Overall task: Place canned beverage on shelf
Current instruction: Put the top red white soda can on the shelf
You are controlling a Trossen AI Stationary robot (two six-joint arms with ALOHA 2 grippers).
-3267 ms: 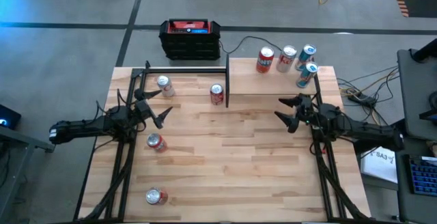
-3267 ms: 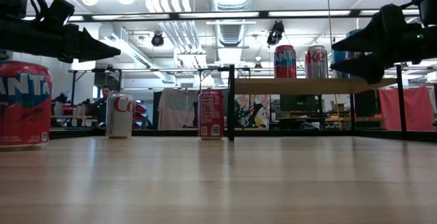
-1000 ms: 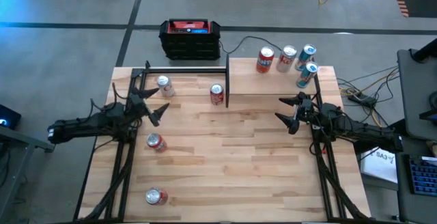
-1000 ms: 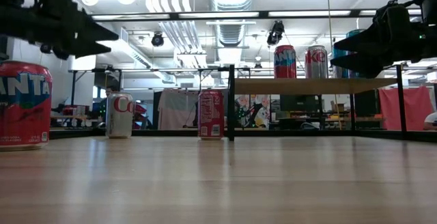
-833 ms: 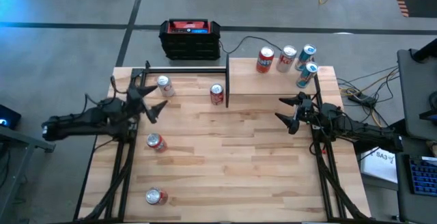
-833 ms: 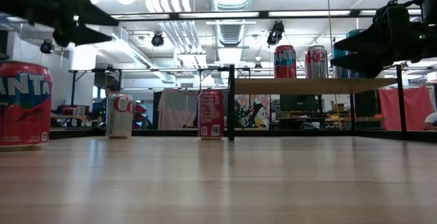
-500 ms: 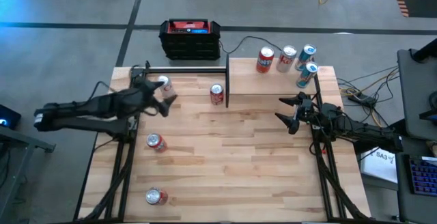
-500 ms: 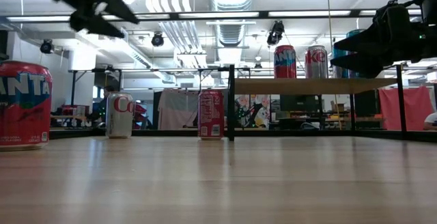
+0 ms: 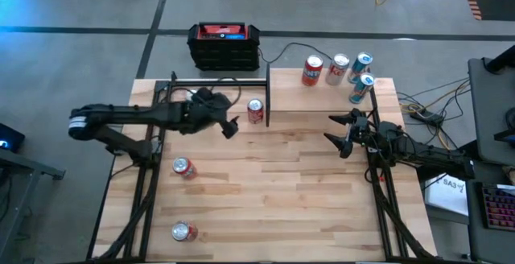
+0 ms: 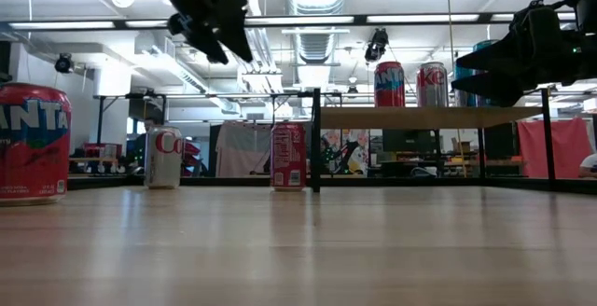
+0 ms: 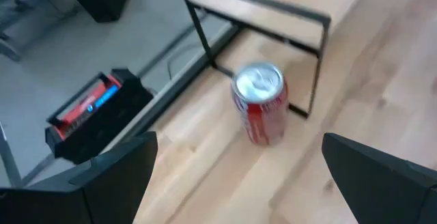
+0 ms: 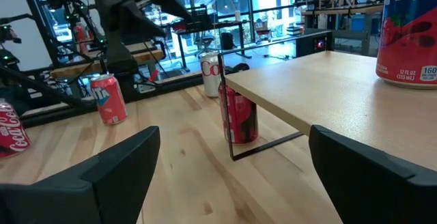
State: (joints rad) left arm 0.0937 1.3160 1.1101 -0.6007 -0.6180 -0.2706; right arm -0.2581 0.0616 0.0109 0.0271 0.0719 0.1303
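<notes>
Left gripper (image 9: 231,125) swung fwd/inward, now open just beside red can (image 9: 256,111).

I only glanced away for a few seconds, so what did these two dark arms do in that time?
The left gripper swung from the table's left edge, away from its base and inward, to hover, open and empty, beside the red can standing by the pale wooden shelf's black post. The right gripper stayed open in place. No can moved.
</notes>
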